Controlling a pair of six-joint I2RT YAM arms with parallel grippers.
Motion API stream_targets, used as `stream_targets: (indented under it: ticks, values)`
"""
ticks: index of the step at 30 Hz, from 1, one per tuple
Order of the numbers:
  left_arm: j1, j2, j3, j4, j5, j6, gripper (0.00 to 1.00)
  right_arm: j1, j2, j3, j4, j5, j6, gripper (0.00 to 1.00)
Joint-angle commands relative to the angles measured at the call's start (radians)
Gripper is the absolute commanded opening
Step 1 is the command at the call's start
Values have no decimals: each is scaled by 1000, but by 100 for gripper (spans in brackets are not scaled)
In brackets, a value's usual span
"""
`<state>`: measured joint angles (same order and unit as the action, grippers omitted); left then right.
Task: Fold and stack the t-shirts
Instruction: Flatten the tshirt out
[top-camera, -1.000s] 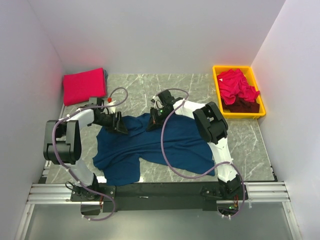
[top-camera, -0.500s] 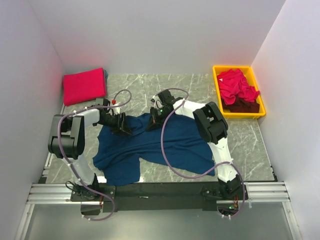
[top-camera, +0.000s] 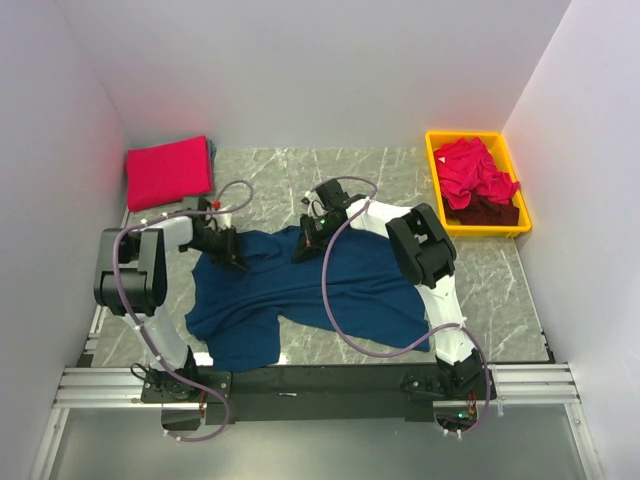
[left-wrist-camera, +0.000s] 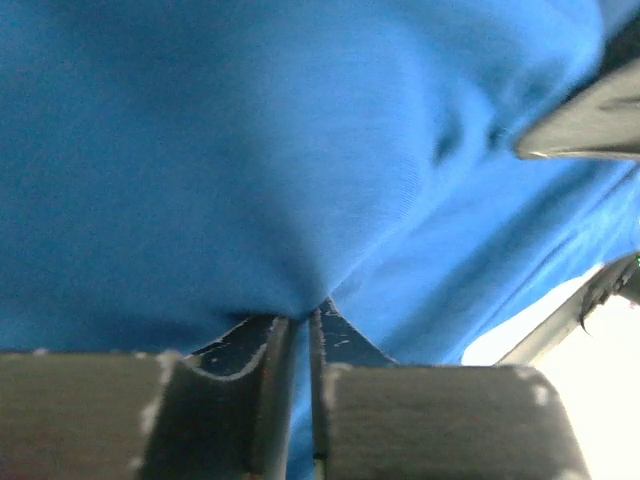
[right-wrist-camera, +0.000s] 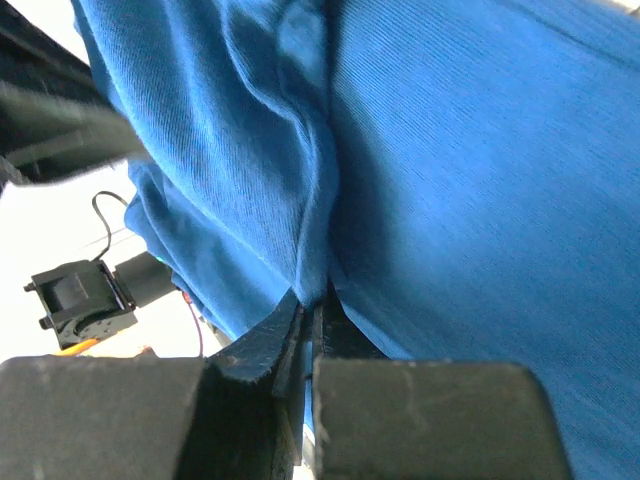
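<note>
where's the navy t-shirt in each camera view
top external: navy t-shirt spread over the middle of the table.
left wrist: fills the frame, pinched in the left gripper at bottom centre.
right wrist: fills most of the frame, a fold pinched in the right gripper at the bottom.
shared landmark: the shirt's far edge, where both grippers clamp it.

Left gripper (left-wrist-camera: 300, 325) clamped tight on a pinch of the soft blue cloth t-shirt (left-wrist-camera: 250, 150), jaws almost touching. Fabric fills nearly the whole view, puckering out from the grip. A blurred grey shape (left-wrist-camera: 585, 125) pokes in above the cloth.
</note>
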<state>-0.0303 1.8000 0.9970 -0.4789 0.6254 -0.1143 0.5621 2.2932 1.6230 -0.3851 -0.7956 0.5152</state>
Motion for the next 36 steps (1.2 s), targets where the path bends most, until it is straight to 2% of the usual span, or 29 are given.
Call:
stream_targets:
  ticks: [1,3,5,9,12,16,19,21,23,24,26,30,36]
  values:
    - [90,-33,14,-41,-72,65,10,-7,-14,25,8,-14,3,0]
    - [121,-18,32,-64,-44,90,1,-7,-12,28,15,-22,8,0]
    - [144,-22,38,-78,-39,103,1,-7,-15,28,15,-27,9,0]
    - [174,-60,34,-118,-20,180,40,-7,-29,20,37,-40,12,0]
    - [187,-126,31,-150,62,252,52,-7,-25,28,57,-82,35,0]
    - [178,-227,19,-152,109,353,51,-5,-14,34,80,-117,60,0]
    - [121,-264,14,-156,45,392,46,-5,-14,38,92,-122,71,0]
    - [44,-268,5,-145,-44,398,45,-5,-14,43,91,-122,74,0]
    - [-43,-272,-18,-107,-125,398,45,-5,-11,54,91,-123,77,0]
    - [-66,-272,-24,-96,-204,398,45,-7,-8,55,88,-123,78,0]
    - [-112,-268,-44,-61,-260,398,46,-8,-9,61,89,-123,83,0]
    - [-171,-246,-61,-23,-395,407,48,-13,-5,67,95,-122,92,0]
    - [-207,-202,-52,6,-449,421,51,-11,3,63,98,-122,95,0]
